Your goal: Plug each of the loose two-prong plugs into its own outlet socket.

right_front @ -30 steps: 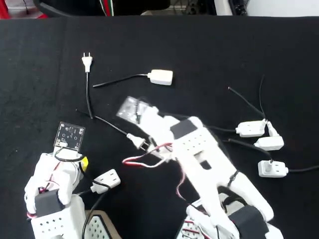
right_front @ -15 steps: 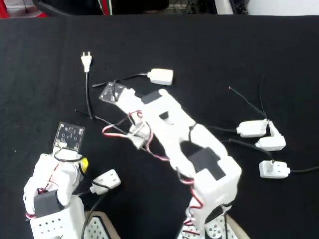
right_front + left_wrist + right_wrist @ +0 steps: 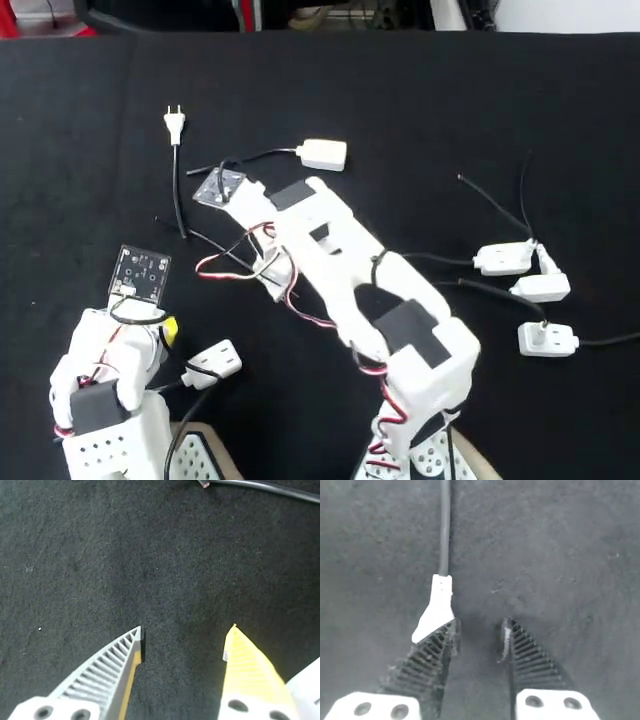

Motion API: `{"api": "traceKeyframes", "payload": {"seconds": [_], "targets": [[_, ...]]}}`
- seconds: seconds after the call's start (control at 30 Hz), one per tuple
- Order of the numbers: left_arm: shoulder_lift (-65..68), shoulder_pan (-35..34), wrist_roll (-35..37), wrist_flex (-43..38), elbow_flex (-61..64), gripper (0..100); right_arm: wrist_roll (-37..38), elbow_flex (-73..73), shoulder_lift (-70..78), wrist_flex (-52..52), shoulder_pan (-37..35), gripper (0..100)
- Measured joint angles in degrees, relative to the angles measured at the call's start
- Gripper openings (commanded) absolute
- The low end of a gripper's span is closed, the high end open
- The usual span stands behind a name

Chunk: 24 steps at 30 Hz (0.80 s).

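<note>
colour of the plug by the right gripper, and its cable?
White plug, black cable. Shows best in the right wrist view.

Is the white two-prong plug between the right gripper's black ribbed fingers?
No, the white plug lies beside one fingertip, outside the open gap of the right gripper.

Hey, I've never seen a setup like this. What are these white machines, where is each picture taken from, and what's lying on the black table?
These are two robot arms, the left arm and the right arm, at a black table. One picture looks down from a fixed camera; the other two come from cameras on each arm's wrist, looking along its two-fingered gripper. On the table lie white outlet sockets with cables, and a loose two-prong plug. The left gripper is open over bare cloth. The right gripper is open, holding nothing; a white plug lies beside one finger, not between them.
</note>
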Motion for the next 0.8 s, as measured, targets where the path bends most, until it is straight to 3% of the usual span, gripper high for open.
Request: {"api": "traceKeyframes", "payload": {"seconds": [0.3,0.8], "targets": [[0.0,0.0,0.0,0.0,0.0,27,-5.54,0.0,-0.26,1.76,-4.92,19.2],[0.0,0.0,0.0,0.0,0.0,27,-3.52,-2.11,4.48,4.04,-3.43,19.1]]}}
